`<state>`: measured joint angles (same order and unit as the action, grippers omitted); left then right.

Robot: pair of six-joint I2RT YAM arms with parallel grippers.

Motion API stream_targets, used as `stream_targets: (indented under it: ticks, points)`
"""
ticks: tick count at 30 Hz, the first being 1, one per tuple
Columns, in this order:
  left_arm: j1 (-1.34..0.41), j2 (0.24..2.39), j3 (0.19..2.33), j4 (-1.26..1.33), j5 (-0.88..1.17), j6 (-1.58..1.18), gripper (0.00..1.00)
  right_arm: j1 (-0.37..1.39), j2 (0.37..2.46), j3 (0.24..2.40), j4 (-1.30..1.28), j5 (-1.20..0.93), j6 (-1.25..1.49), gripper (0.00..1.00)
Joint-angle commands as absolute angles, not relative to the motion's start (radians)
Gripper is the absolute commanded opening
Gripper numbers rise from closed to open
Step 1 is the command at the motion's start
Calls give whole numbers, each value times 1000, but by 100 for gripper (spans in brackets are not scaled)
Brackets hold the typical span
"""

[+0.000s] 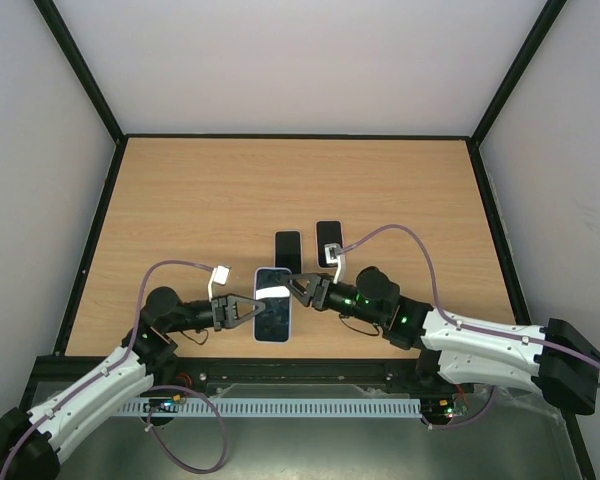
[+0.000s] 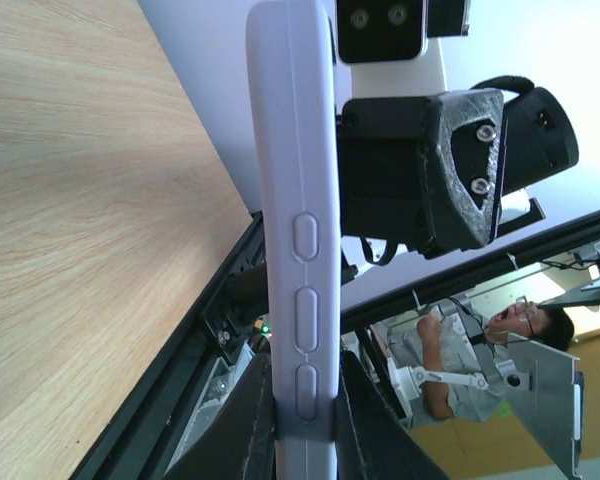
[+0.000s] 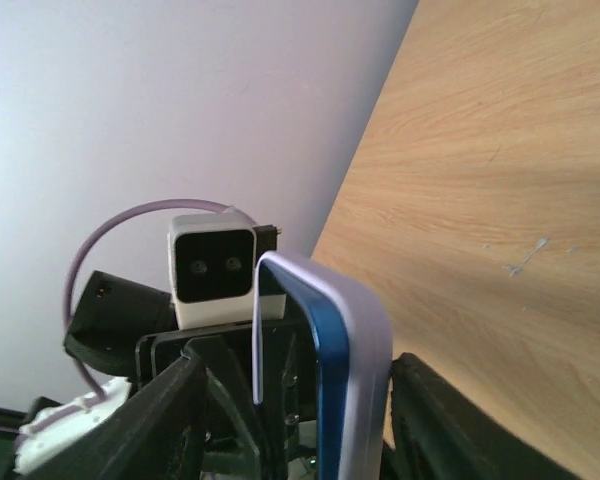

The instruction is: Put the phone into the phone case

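Top external showed you the phone case (image 1: 259, 337) held up over the table's (image 1: 280, 190) near edge, between both arms, with the blue phone (image 1: 277, 325) lying in it. Your left gripper (image 2: 305, 420) was pinched tight on the case's button edge. Your right gripper (image 3: 300, 380) stood spread, straddling the other end without touching. Whether every corner had seated, you couldn't tell. Your risk was that single thin-edge grip: an off-centre push from the right would likely have twisted the case, popped the phone loose, or slid everything from the left fingers.
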<state>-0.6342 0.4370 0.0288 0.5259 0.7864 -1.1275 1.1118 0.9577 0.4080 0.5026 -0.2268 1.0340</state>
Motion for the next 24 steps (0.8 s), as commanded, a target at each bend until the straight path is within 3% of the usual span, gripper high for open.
stream_targets:
  ticks: [1, 8, 14, 24]
  points:
    - [-637, 422, 65, 598, 842, -1111, 2, 1106, 963, 456, 429, -175, 1030, 46]
    - [-637, 420, 71, 561, 843, -1092, 2, 1106, 972, 462, 455, -179, 1030, 28]
    - [-638, 421, 83, 468, 816, -1052, 2, 1106, 949, 448, 445, -149, 1010, 7]
    - [-637, 489, 133, 346, 772, -1002, 2, 1104, 938, 437, 392, -112, 949, 2]
